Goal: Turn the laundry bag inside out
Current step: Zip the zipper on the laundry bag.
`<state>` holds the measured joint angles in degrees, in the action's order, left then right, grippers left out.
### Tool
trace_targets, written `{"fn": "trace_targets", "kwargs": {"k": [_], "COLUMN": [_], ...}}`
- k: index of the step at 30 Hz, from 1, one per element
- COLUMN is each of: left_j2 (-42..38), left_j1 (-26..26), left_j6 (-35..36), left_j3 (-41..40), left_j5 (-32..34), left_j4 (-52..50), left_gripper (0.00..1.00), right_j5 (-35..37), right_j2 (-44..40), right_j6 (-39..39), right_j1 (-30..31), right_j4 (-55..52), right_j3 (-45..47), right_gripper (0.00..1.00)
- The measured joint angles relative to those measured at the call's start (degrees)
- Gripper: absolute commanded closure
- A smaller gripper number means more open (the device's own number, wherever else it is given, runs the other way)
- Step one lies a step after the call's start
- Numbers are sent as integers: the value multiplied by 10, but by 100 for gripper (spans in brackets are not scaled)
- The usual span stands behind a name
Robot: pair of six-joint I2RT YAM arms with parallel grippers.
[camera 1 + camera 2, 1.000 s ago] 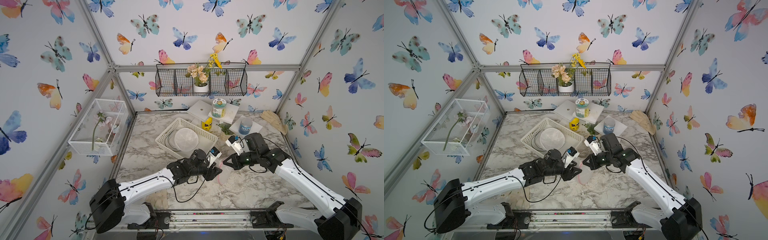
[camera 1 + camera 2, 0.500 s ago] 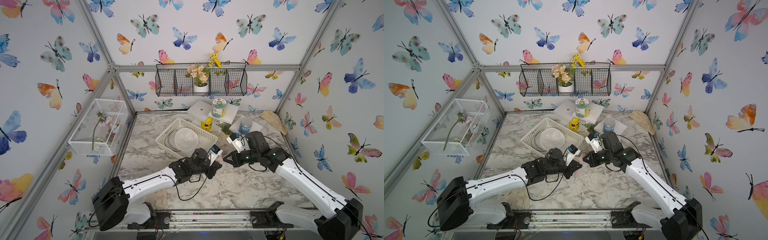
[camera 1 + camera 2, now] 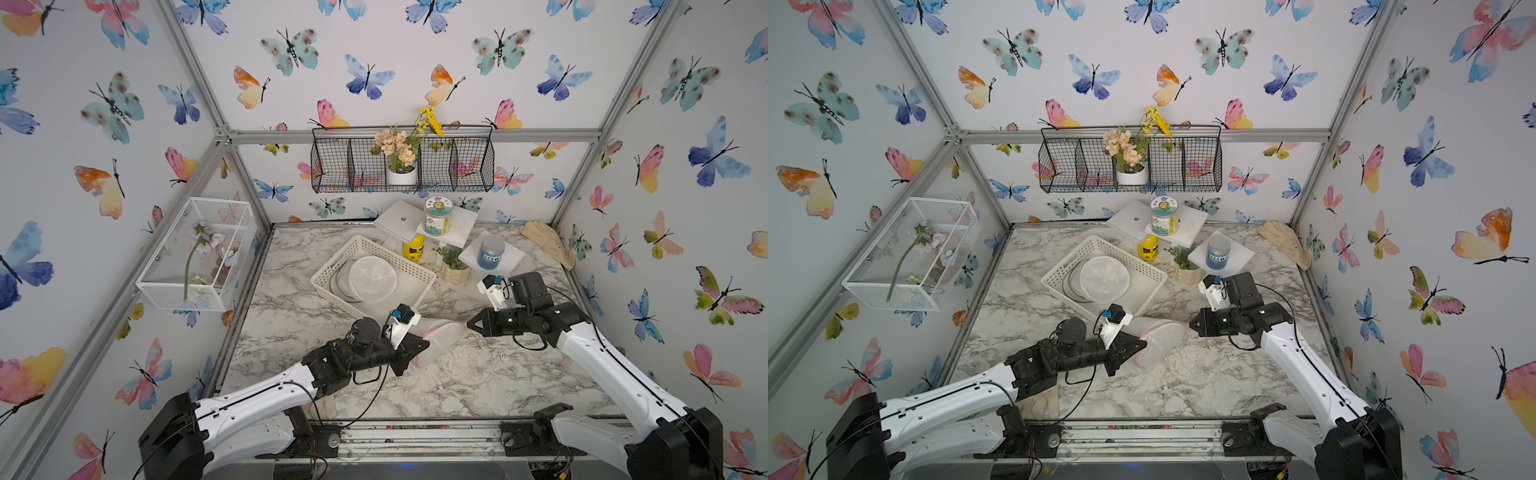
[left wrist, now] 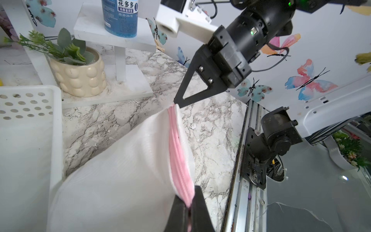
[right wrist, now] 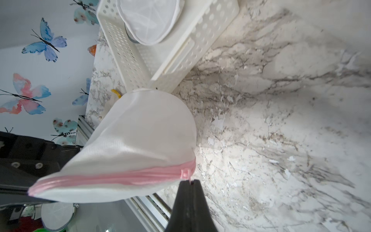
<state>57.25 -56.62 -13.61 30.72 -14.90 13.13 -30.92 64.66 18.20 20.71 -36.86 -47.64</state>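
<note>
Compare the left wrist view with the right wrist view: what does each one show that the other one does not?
Only the left wrist view shows the blue bottle and the potted plant. Only the right wrist view shows the zipper pull, pinched by the shut right end effector, and the round mesh bag inside the white basket. Both show the laundry bag, with the shut left end effector on its pink edge, the basket and the marble table.

Robot lab cell: aluminium frame (image 3: 415, 136), butterfly walls (image 3: 365, 79)
</note>
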Motion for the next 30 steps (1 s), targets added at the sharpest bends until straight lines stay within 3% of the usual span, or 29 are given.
{"fn": "trace_targets", "kwargs": {"k": [2,3,7,11,17,22,30], "left_j2": [-4,-3,-2,-3,4,54,75], "left_j1": [0,0,0,0,0,0,12], "left_j6": [-9,-13,-23,-21,19,60,89], "left_j3": [-18,-24,-24,-1,67,136,157], "left_j5": [0,0,6,19,37,42,92], "left_j4": [9,10,2,-19,-60,-87,-178], "left_gripper": [100,94,53,32,29,29,29], "right_j5": [-14,-21,-29,-33,-59,-71,-3], "right_j2": [4,8,21,22,21,14,-4], "right_j6": [7,9,4,-18,-47,-73,-94], "right_j1": [0,0,-2,-2,3,21,24], "right_j4": [5,6,9,-2,-9,-20,-49], "right_j3": [14,16,5,-33,-86,-104,-145], "right_gripper": [98,98,98,98,98,98,98]}}
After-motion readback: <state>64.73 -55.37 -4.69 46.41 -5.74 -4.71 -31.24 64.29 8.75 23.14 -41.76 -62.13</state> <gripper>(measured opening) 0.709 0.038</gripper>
